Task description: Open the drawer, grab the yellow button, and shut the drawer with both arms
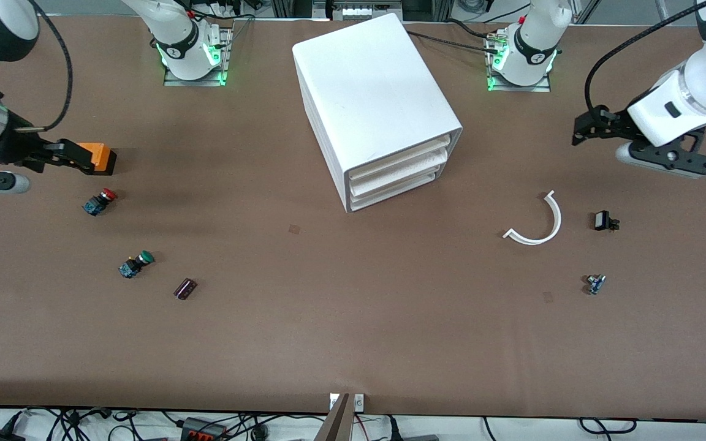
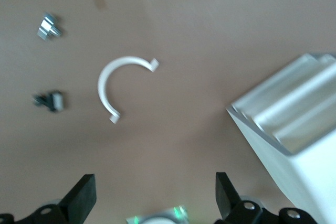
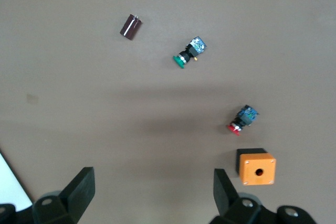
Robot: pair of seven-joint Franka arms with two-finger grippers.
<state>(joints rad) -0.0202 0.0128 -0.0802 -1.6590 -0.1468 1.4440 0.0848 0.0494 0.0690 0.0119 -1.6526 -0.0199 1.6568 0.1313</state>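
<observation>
— What sits on the table (image 1: 353, 343)?

— A white cabinet (image 1: 371, 86) mid-table; its top drawer (image 1: 402, 160) is pushed in flush above the two lower ones.

— And the arms?

— In the front view, the left pincer (image 1: 586, 125) (image 2: 155, 182) hangs over bare table at the cabinet's three o'clock, fingers spread and empty. The right pincer (image 1: 74, 156) (image 3: 153, 177) hangs at nine o'clock, also spread and empty, just beside an orange box (image 1: 97, 154).

— The button?

— I cannot tell where it is. A white curved strip (image 1: 546, 229) lies at four o'clock; a red-capped button (image 1: 100, 202), a green-capped button (image 1: 136, 264) and a dark cylinder (image 1: 185, 288) lie around eight o'clock.
</observation>
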